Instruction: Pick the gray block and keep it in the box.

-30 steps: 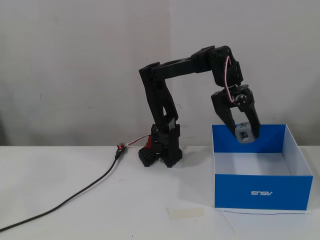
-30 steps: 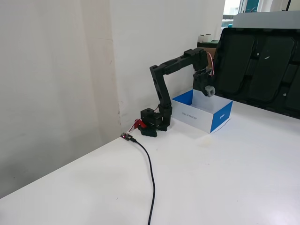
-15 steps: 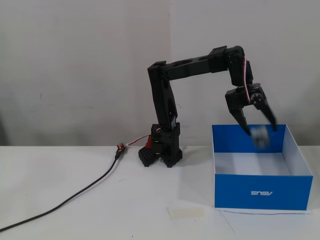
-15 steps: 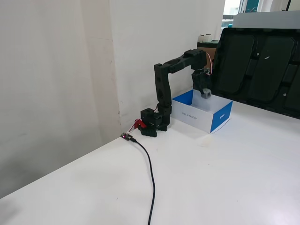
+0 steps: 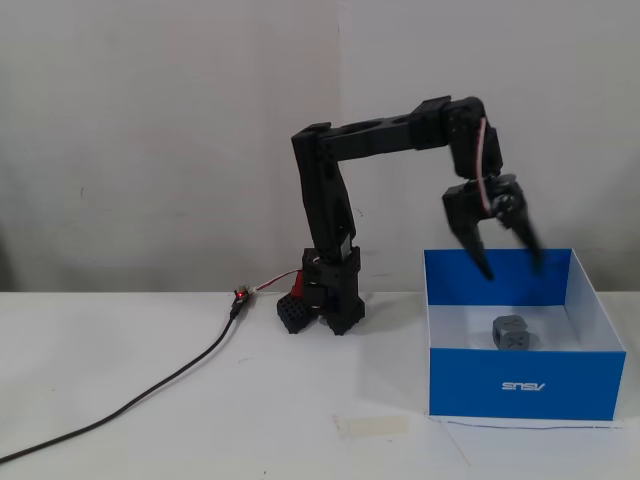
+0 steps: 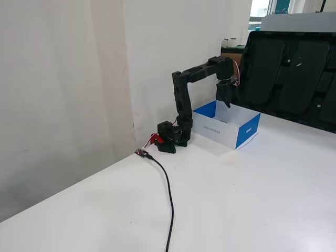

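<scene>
Fixed views, both of them, take the box (image 5: 520,385) as the landmark: a shallow blue tray with a white inside, standing on the white tabletop (image 5: 150,420) just beside the arm's base (image 5: 325,300). One fixed view shows the gray block (image 5: 513,333) lying on the white floor of the box, toward the front wall and a little right of the middle, with a dark mark on the face turned to the camera. Nothing touches it. Above the box hangs the hand (image 5: 510,268), its two dark fingers spread wide and pointing down toward the open top, with empty space between them; the fingertips sit near the level of the far rim, well clear of the block. From the other fixed view the hand (image 6: 227,100) also hangs over the box (image 6: 226,126), though there it is too small to judge the finger spread, and the block is hidden behind the box wall.

Judged from how things lie, the main work is done: the block is inside the box and free of the hand. What seems left is only for the arm to pull away from the box. A black cable (image 5: 130,400) runs across the tabletop, well apart from the box, and a strip of tape (image 5: 372,425) lies in front of it.
</scene>
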Motion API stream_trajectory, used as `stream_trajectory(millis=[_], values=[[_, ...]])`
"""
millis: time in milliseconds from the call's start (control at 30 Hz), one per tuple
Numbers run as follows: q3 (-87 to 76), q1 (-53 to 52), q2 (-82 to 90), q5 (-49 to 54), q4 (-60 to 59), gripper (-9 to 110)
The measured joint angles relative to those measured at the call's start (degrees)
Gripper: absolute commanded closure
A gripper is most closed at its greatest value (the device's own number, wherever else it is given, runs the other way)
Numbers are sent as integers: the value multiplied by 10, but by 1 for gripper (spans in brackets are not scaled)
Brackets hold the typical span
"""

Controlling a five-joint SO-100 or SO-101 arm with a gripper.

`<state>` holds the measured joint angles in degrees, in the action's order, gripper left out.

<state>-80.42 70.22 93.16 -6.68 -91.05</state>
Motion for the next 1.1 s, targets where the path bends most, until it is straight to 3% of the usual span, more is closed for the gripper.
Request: stream_trajectory(millis=[500, 900, 1100], values=[[-156, -335, 214, 138, 40, 101], [-312, -606, 303, 123, 162, 101], [-454, -679, 392, 105, 242, 101]])
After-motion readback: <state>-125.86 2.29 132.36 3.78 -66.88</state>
